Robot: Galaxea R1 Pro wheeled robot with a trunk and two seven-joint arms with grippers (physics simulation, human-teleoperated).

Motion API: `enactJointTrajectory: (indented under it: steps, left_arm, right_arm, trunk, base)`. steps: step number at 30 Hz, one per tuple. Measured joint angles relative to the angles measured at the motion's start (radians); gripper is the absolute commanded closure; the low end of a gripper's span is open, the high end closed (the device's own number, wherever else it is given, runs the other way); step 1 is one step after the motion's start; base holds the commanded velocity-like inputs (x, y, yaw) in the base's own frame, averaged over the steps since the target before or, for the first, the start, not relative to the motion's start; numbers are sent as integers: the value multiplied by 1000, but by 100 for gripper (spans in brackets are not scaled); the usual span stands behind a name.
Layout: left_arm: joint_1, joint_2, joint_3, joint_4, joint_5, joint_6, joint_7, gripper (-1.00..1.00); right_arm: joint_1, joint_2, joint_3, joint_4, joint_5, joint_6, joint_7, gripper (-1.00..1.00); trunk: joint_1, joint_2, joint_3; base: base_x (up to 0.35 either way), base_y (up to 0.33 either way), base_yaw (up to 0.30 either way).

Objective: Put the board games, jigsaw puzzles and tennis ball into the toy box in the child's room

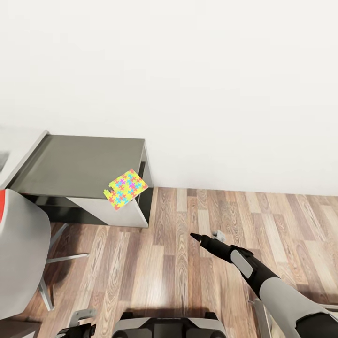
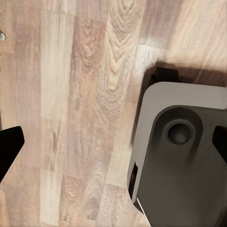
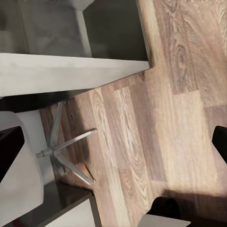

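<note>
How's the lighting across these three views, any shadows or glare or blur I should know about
Head view: flat, even light, the white wall nearly washed out, the puzzle crisp on the dark cabinet top. Left wrist view: pale sheen on the wood floor, soft shadow beside the robot's base. Right wrist view: the chair legs cast a blurred shadow; the picture is slightly soft.

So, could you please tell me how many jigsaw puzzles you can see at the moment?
1. The jigsaw puzzle lies on the dark cabinet top, at its front right corner, overhanging the edge slightly. The second puzzle may lie outside the camera's view.
</note>
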Motion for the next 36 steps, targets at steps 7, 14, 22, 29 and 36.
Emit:
enactJointTrajectory:
  steps: [7,14,22,29,36]
  left_arm:
    - [-16,3,26,-26,-2,102,-85,-100]
    - [-22,90,139,-211,-3,302,-491,-100]
    - [-22,212,250,-276,-3,357,-1046,-100]
    - [-22,224,261,-287,-2,355,-1059,-100]
    - [-22,225,263,-300,-2,349,-1048,-100]
  right_arm:
    - [8,-23,0,8,-2,-1,-10,-100]
    - [32,-44,3,9,-2,-1,-11,-100]
    - [93,-82,-2,-2,-5,0,7,-100]
    - [100,-87,-4,-4,-8,0,12,-100]
    - [104,-92,-5,-3,-7,0,12,-100]
  trunk:
    - [0,0,12]
    - [0,0,23]
    - [0,0,37]
    - [0,0,48]
    - [0,0,60]
  base:
    - [0,0,0]
    - [0,0,0]
    - [0,0,0]
    - [0,0,0]
    - [0,0,0]
